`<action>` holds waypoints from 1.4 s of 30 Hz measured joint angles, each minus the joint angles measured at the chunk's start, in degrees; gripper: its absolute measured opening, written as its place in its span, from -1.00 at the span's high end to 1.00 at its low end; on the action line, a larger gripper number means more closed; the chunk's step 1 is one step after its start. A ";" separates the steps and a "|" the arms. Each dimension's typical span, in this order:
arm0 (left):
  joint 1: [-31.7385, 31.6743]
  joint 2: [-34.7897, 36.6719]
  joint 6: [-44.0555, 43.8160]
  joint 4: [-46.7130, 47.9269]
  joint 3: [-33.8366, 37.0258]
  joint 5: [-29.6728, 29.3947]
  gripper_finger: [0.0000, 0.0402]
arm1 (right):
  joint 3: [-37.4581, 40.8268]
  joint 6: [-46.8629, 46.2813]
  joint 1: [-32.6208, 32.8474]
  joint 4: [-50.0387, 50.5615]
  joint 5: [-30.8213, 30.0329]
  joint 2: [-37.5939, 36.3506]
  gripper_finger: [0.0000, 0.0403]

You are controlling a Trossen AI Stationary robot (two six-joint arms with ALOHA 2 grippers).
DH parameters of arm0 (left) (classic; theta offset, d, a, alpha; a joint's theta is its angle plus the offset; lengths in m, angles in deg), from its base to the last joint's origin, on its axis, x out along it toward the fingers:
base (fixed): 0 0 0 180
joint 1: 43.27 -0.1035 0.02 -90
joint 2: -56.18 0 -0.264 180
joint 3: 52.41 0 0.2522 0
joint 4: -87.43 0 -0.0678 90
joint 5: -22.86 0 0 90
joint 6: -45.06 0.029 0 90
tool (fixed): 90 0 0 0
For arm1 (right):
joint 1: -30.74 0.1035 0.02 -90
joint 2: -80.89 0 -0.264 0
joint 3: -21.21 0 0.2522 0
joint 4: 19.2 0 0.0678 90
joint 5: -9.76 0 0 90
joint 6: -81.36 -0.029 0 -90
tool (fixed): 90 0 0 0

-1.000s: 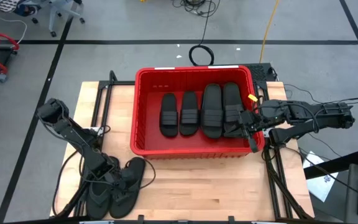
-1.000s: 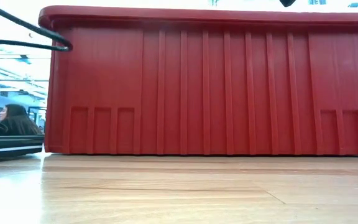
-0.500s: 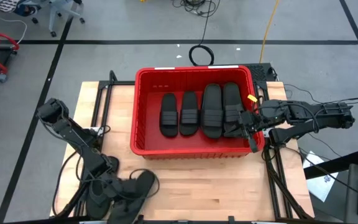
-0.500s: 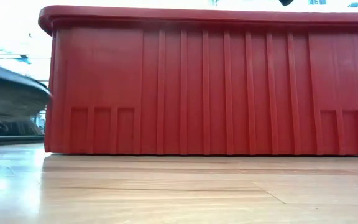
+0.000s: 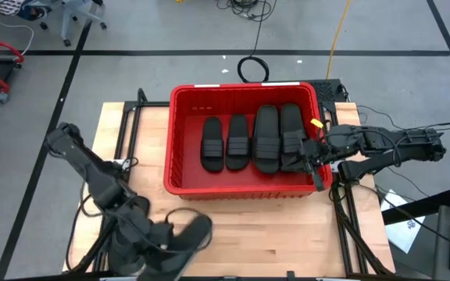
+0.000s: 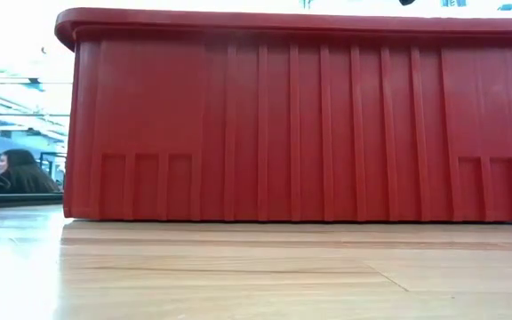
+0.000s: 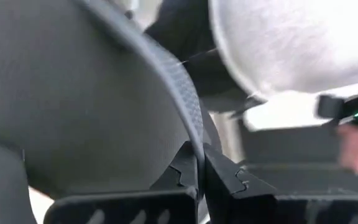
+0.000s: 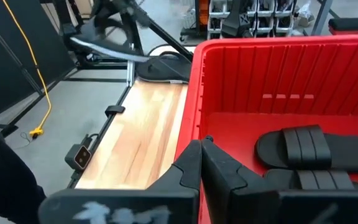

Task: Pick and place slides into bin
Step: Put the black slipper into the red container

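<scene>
High view: the red plastic bin (image 5: 244, 140) sits at the far middle of the wooden table (image 5: 287, 242), its slotted walls and rolled rim leaving bare planks open in front and a strip on the left. Four matte black slides (image 5: 252, 139) with wide ribbed straps lie side by side on the bin floor. The right gripper (image 5: 309, 154) hangs at the bin's right wall, just inside the rim, fingers pressed together on nothing. The left gripper (image 5: 161, 236) is raised high over the table's front-left edge, pinched shut on the thin rim of a black rubber sandal (image 5: 190, 238) held off the planks; another dark sandal (image 5: 123, 243) lies just beside it near the corner.
</scene>
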 joint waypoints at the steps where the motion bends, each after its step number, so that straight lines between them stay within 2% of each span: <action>1: -1.00 0.08 3.01 6.11 -3.16 0.25 0.99 | 0.00 0.00 0.00 -0.20 0.00 0.00 1.00; 4: -4.12 0.35 12.77 25.18 -11.80 0.43 1.00 | 0.00 -0.02 0.00 -1.29 0.00 0.00 1.00; 6: -7.02 0.48 19.41 34.51 -16.94 -0.36 1.00 | 0.00 0.00 0.00 -1.61 0.00 0.00 1.00; 9: -12.56 1.66 27.12 40.85 -23.14 -3.66 1.00 | 0.00 0.02 0.00 -2.01 -1.94 0.00 1.00; 14: -24.08 1.20 38.62 41.16 -30.17 -6.63 1.00 | 0.00 0.03 0.00 -2.06 -11.79 0.00 1.00; 18: -35.80 -1.99 44.57 39.74 -33.92 -10.64 1.00 | 0.00 0.02 -0.02 -2.06 -14.56 0.00 1.00; 20: -41.49 -5.39 46.73 37.77 -35.34 -10.13 1.00 | 0.00 -0.32 -0.02 -2.05 -14.53 0.00 1.00; 24: -49.27 -13.98 50.29 33.91 -39.17 -5.09 1.00 | 0.00 -0.94 -0.02 -0.92 -14.47 -0.27 1.00; 26: -51.49 -19.03 51.41 32.22 -41.30 -3.60 1.00 | 0.00 -0.92 -0.03 1.32 -14.22 -1.10 1.00; 31: -54.15 -30.53 51.47 30.36 -45.99 0.61 1.00 | 0.00 -0.70 -2.20 7.34 -6.78 -5.27 1.00; 34: -54.75 -34.86 49.53 29.84 -47.08 0.91 1.00 | 0.00 -1.50 -2.91 10.20 -6.34 -7.60 1.00; 38: -55.47 -38.02 45.86 28.38 -47.07 -1.52 1.00 | 0.00 -1.12 -3.10 10.59 -5.40 -9.74 1.00; 42: -56.55 -38.47 37.66 25.37 -46.58 -5.78 1.00 | 0.00 0.14 -3.10 10.70 -7.06 -10.99 1.00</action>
